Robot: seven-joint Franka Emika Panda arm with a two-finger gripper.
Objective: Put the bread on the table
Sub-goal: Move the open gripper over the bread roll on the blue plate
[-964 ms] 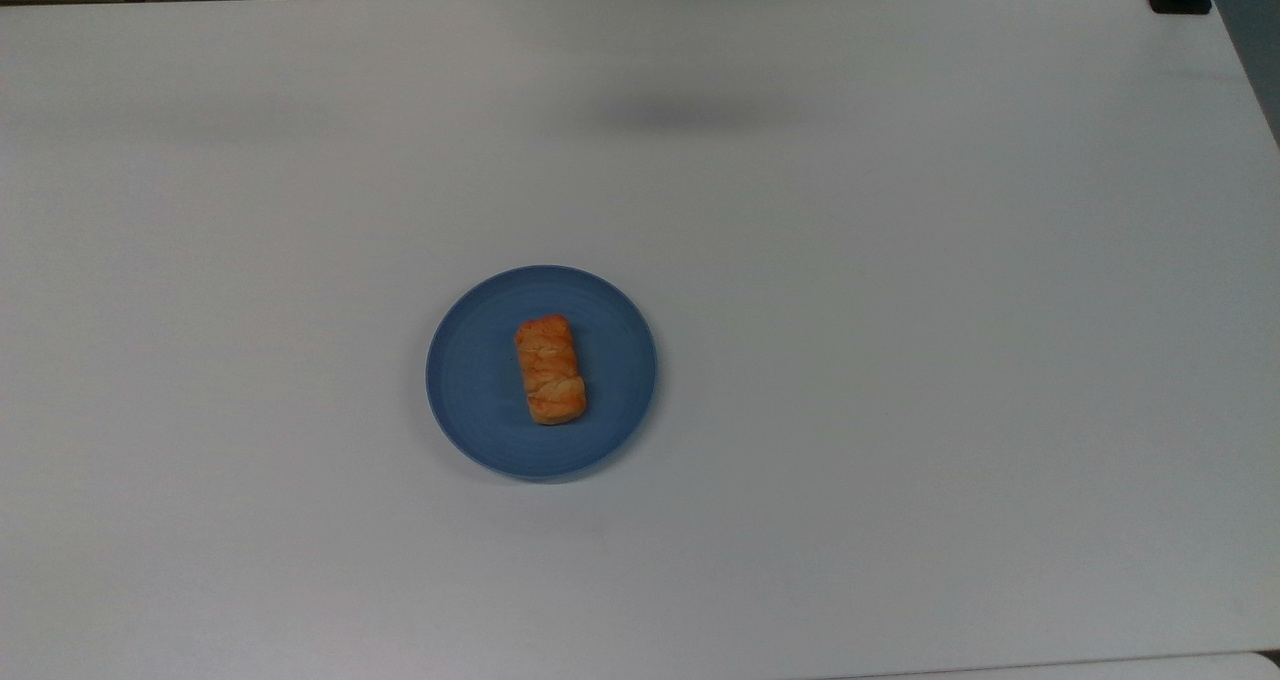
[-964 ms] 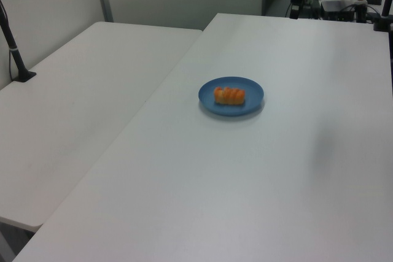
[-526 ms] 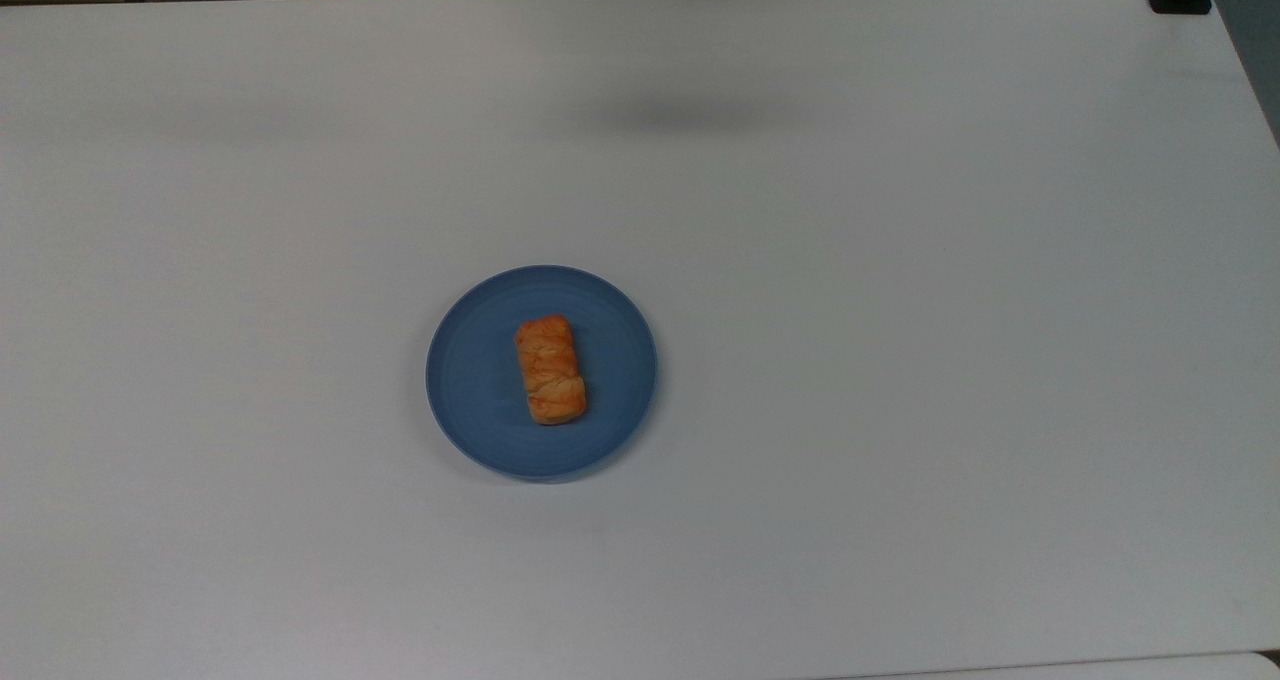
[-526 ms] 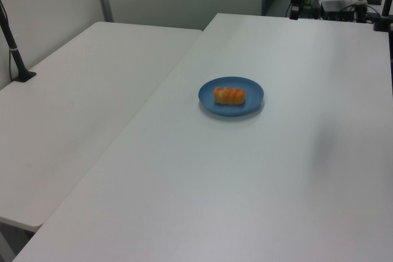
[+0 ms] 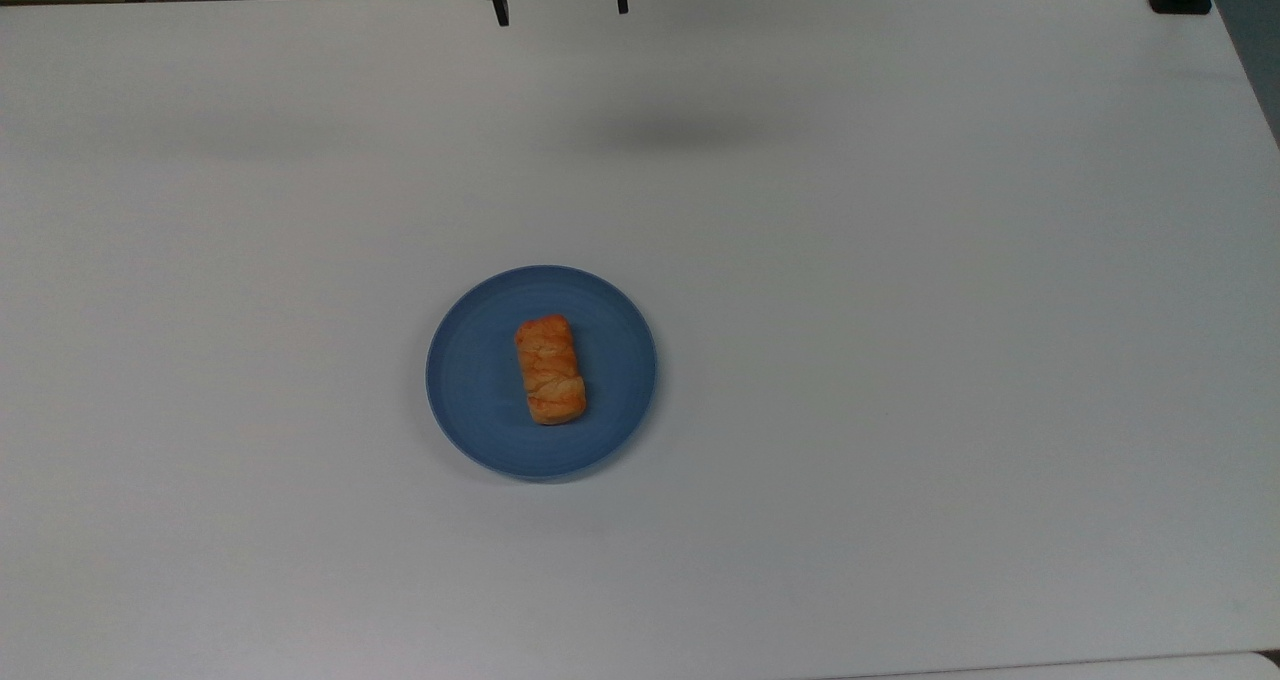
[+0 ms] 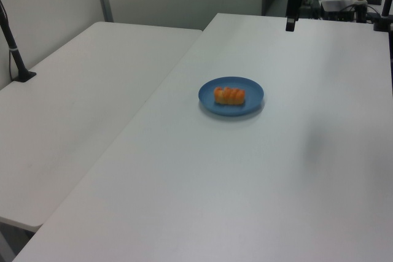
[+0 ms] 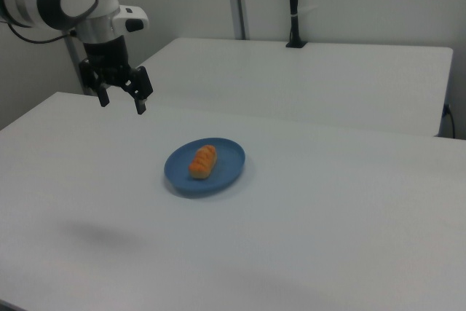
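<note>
Approaching, by my judgement: the gripper (image 7: 122, 100) hangs high with fingers (image 7: 140, 105) apart, well clear of the bread (image 5: 550, 369) lying on the blue plate (image 5: 470, 380); next it must descend onto it, above the worktop (image 5: 900, 360).

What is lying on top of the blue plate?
A single bread lies near the middle of the blue plate, which rests on the table. The plate surface directly under the bread is covered.
</note>
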